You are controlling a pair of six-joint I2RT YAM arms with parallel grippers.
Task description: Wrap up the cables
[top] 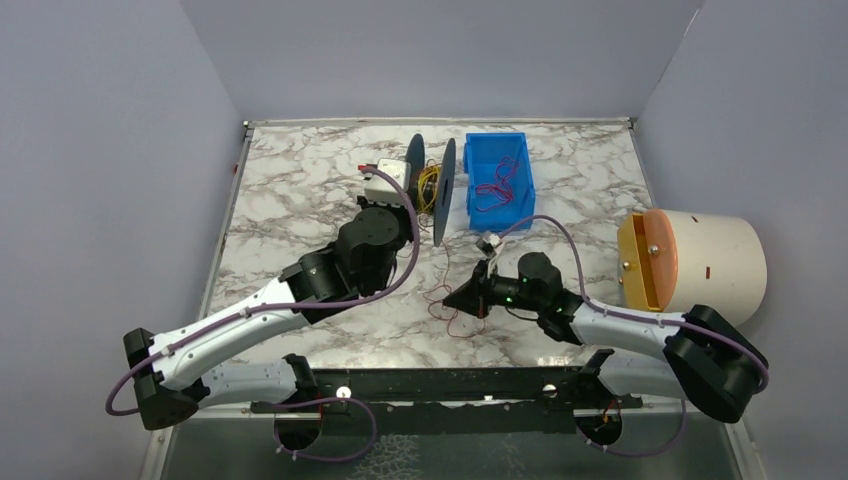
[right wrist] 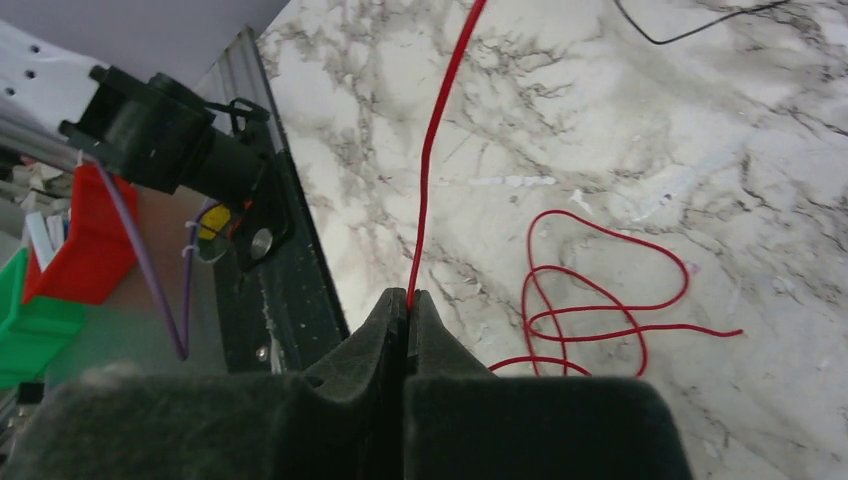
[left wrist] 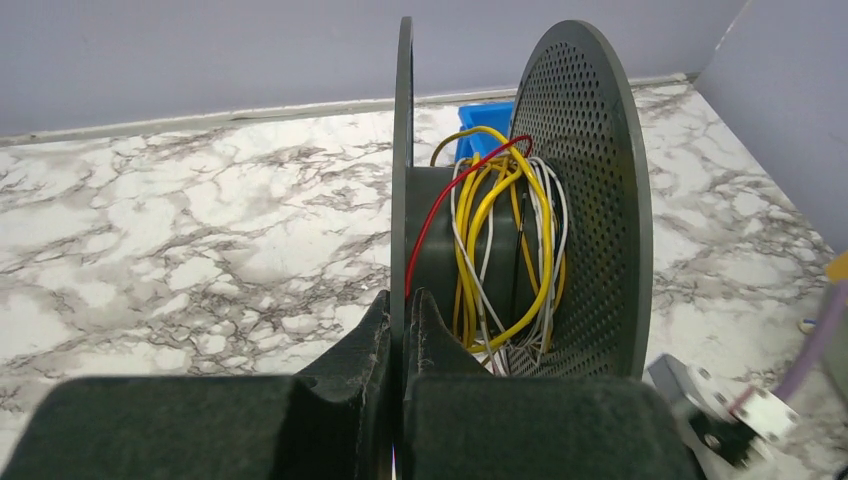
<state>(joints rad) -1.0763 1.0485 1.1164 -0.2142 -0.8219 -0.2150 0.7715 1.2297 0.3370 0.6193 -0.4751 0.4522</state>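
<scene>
Marble tabletop [top: 300,190]; left gripper [left wrist: 400,310] tight on the spool flange [left wrist: 403,150], right gripper [right wrist: 408,300] tight on a red cable [right wrist: 440,130], apparently taut.

This looks like a robotics lab's test cell. A marble-patterned table [top: 300,200] is boxed in by plain grey walls [top: 100,150] at 9, 12 and 3 o'clock, with a left arm [top: 250,318] and a right arm [top: 620,322] bolted to a black rail [top: 450,385] at 6 o'clock. A blue bin [top: 497,146] and a reel [top: 444,195] wound with cables [left wrist: 480,230] sit toward 12 o'clock, and off the table's edge stand a red bin [right wrist: 95,250] and a green bin [right wrist: 30,320].
</scene>
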